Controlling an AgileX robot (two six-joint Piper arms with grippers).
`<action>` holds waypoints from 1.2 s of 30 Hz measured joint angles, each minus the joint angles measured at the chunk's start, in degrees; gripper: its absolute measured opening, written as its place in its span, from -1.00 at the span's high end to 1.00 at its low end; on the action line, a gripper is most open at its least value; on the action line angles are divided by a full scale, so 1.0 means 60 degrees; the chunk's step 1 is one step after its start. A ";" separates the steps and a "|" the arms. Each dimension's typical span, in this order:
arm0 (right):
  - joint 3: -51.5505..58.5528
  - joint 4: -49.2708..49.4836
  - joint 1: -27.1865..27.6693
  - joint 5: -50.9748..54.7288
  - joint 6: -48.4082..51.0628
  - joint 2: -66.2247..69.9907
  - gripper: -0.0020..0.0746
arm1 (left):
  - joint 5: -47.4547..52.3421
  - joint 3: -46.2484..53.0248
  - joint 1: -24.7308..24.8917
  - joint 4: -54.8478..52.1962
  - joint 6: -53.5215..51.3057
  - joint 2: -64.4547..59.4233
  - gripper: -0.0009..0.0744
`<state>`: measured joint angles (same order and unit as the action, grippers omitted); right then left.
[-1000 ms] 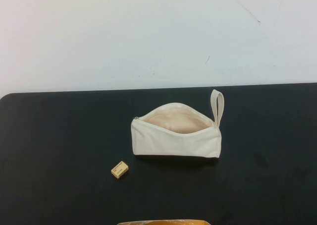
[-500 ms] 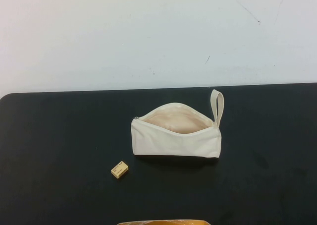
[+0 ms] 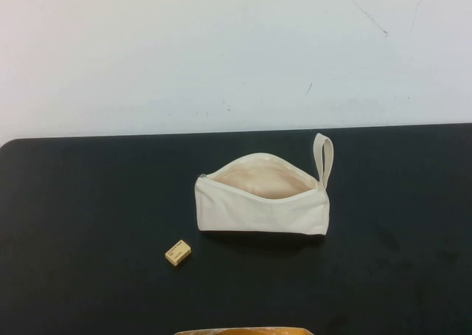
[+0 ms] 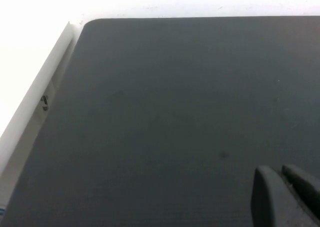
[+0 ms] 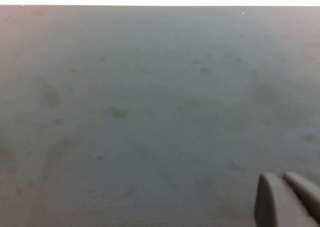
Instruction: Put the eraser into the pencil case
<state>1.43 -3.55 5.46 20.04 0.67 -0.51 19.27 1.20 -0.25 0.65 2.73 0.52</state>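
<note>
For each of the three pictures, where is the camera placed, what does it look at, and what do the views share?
High view: raised, angled down at the eraser and open pencil case; no arm shows.
Left wrist view: on the left arm, facing bare table; left gripper at the edge.
Right wrist view: likewise, right gripper.
Shared: the same dark table.

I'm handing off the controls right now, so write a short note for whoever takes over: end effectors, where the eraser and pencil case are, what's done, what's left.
Left end effector: shut, holding nothing, over bare black table; not seen in the high view.
Right end effector: shut, holding nothing, also over bare table, out of the high view.
Eraser: lying on the table, in front of and left of the pencil case, apart from it.
Pencil case: near the table's middle, unzipped, mouth gaping open, loop strap at its right end.
Done: nothing yet; eraser untouched.
Left: pick up the eraser, probably with the left arm since it's nearer, and drop it into the open case.
</note>
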 joint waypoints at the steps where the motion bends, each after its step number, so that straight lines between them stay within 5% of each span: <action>1: 0.0000 0.0000 0.0000 0.0000 0.0000 0.0000 0.95 | 0.0000 0.0000 0.0000 -0.0108 0.0000 0.0000 0.98; 5: 0.0000 0.0000 0.0000 0.0000 0.0000 0.0000 0.95 | -0.0307 0.0027 0.0000 0.0230 0.0289 0.0000 0.98; 11: 0.0000 0.0000 0.0000 0.0000 0.0000 0.0000 0.95 | -0.2180 0.0057 0.0000 0.5732 0.3368 0.0000 0.98; 21: 0.0000 0.0000 0.0000 0.0000 0.0000 0.0000 0.95 | -0.3360 0.0057 0.0064 0.7443 0.3569 0.0000 0.98; 27: 0.0000 0.0000 0.0000 0.0000 0.0000 0.0000 0.95 | -0.0165 -0.2181 0.0506 0.4814 0.0699 -0.0942 0.98; 36: 0.0000 -0.0016 0.0000 0.0000 0.0000 0.0000 0.95 | 0.3953 -0.6755 0.0925 0.3441 -0.3752 -0.6468 0.98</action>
<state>1.43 -3.65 5.46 20.04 0.67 -0.51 42.99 -39.33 5.30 21.30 -19.78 -38.29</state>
